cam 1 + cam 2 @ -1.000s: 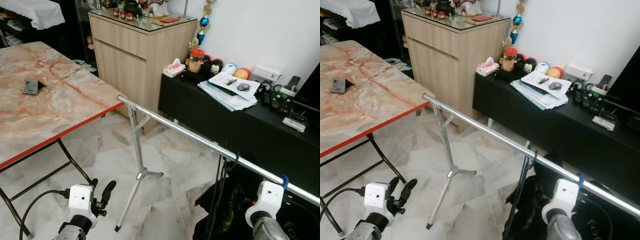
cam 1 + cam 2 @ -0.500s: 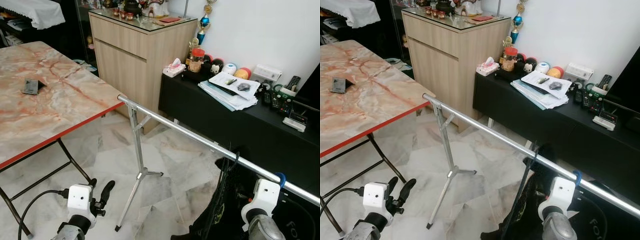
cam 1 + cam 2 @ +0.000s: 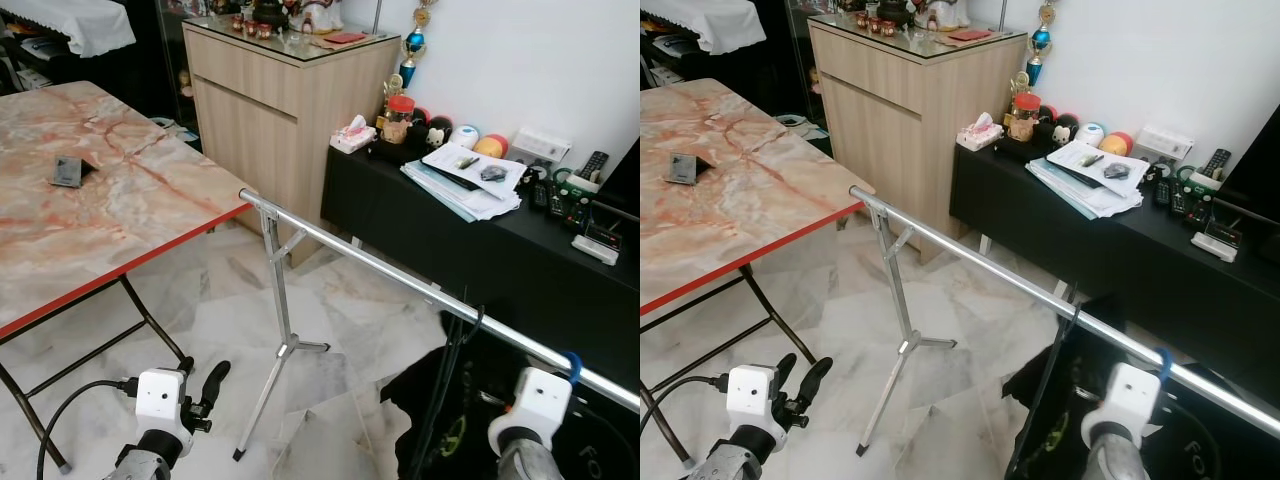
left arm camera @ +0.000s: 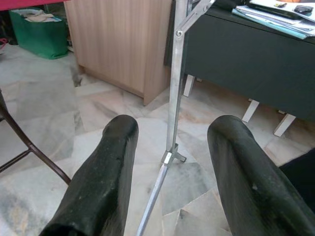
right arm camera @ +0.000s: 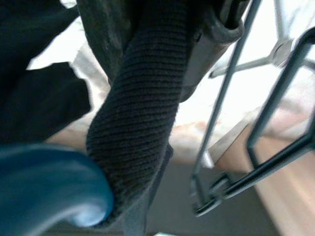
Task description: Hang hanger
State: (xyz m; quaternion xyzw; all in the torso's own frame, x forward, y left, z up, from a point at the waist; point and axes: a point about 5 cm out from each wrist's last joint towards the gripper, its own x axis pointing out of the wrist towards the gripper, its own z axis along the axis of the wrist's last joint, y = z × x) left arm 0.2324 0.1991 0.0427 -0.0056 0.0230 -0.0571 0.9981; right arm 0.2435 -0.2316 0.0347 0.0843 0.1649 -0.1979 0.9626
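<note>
A silver clothes rail [image 3: 360, 262] runs from the table's corner down to the right. Black wire hangers [image 3: 470, 322] hook over it, with a black garment [image 3: 440, 400] drooping below. My right gripper [image 3: 550, 385] is just under the rail, behind its white wrist camera, shut on a blue hanger. That hanger's hook [image 3: 572, 366] sits at the rail. In the right wrist view, a dark knit collar [image 5: 142, 98] drapes over the blue hanger [image 5: 49, 187], beside the black wire hangers [image 5: 231, 187]. My left gripper [image 3: 200, 378] hangs low and open, holding nothing.
A marble-top folding table [image 3: 90, 230] with a red edge stands at the left, a small dark object [image 3: 68, 172] on it. Behind are a wooden cabinet [image 3: 280, 100] and a black low console [image 3: 480, 250] covered with papers and remotes. The rack's leg [image 3: 280, 340] stands on the marble floor.
My right gripper, with the blue hanger and black garment, has moved only slightly and is still at the right under the rail. The left arm stayed put.
</note>
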